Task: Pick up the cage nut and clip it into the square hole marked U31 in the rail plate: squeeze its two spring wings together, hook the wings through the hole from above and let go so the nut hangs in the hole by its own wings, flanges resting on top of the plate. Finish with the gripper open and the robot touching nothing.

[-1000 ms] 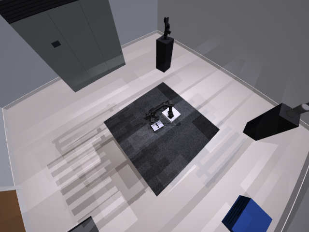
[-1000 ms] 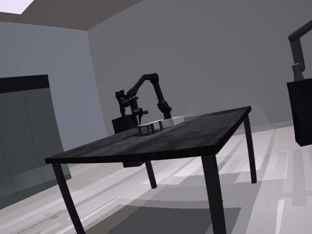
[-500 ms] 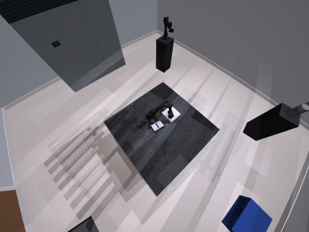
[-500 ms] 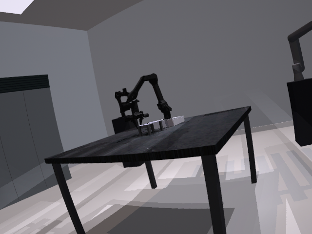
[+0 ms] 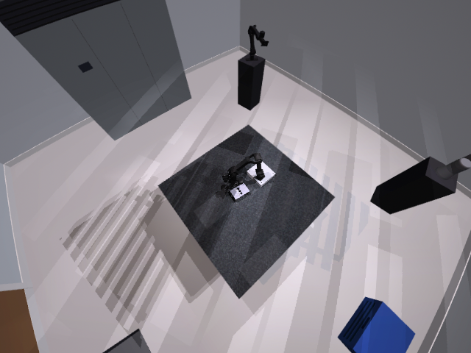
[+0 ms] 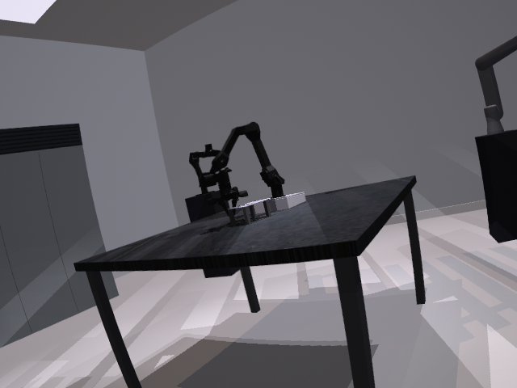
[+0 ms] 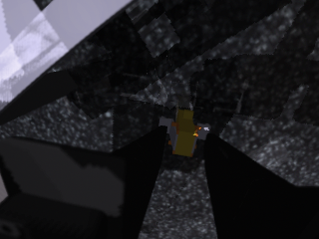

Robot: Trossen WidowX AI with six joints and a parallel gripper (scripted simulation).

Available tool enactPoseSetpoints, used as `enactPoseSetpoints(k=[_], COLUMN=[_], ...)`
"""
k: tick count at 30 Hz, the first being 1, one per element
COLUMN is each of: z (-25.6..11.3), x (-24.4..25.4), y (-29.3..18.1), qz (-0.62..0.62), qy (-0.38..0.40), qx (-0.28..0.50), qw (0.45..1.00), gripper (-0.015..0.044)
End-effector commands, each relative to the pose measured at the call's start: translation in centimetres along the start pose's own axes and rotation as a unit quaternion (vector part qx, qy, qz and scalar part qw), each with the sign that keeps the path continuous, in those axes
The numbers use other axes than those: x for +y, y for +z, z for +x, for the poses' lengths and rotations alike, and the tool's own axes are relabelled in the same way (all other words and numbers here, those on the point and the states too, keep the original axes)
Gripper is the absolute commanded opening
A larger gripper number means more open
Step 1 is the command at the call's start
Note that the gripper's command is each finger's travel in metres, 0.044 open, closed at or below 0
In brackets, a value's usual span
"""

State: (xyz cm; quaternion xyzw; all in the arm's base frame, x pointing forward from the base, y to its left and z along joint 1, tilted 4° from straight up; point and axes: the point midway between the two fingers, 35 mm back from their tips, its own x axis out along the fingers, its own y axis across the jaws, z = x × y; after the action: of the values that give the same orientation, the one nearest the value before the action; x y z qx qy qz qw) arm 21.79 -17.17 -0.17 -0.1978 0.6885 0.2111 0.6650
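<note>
Dark tabletop fills our wrist view, which alone shows the yellow-and-grey cage nut beside the rail plate, outside its holes. Our gripper is partly open around the nut, gripping nothing. Far beyond the plate, only our top view shows a blue box.

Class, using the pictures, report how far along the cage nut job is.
Done: the gripper is lowered beside the rail plate, fingers around the nut. In hand: apparently nothing; the fingers stand apart. Left: grip, squeeze wings, clip into U31 (label unreadable), release, withdraw.
</note>
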Motion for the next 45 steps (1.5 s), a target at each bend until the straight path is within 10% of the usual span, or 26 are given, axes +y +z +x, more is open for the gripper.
enactPoseSetpoints(k=[1, 40, 45], z=[0.18, 0.44, 0.4], x=[0.04, 0.02, 0.03], y=[-0.11, -0.22, -0.12], qz=[0.002, 0.002, 0.001], qy=[0.0, 0.0, 0.001], qx=[0.003, 0.003, 0.0], qw=[1.0, 1.0, 1.0], gripper=[0.012, 0.012, 0.0036])
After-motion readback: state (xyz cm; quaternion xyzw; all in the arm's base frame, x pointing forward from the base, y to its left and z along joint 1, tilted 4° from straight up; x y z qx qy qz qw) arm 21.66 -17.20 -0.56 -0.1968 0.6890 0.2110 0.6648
